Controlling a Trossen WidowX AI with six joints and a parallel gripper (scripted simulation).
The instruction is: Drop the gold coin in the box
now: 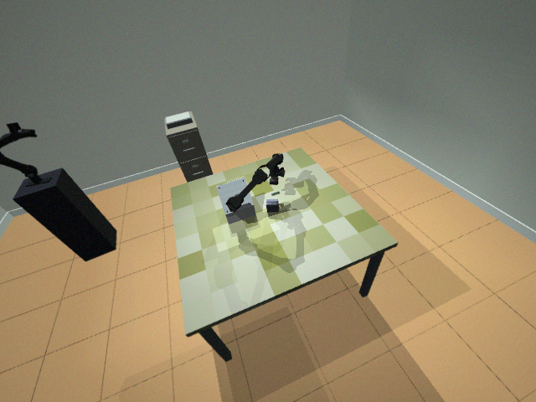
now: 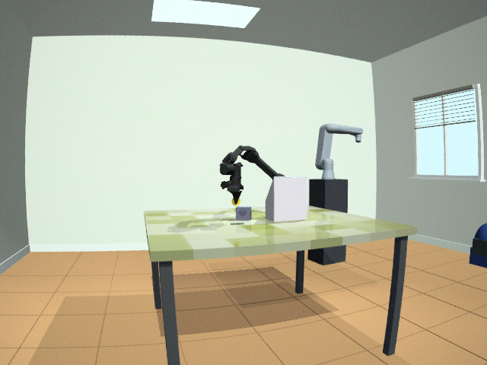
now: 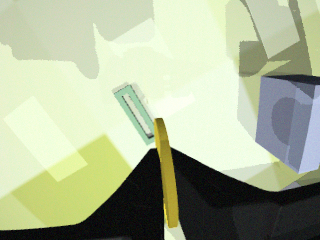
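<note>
In end effector [image 2: 236, 202] [image 3: 160, 155], coin [image 2: 238, 202] [image 3: 167, 175] partly hidden by fingers.

Lettering: none legible.
No text, label, brand, number or sign can be read in the top, exterior or wrist view.
</note>
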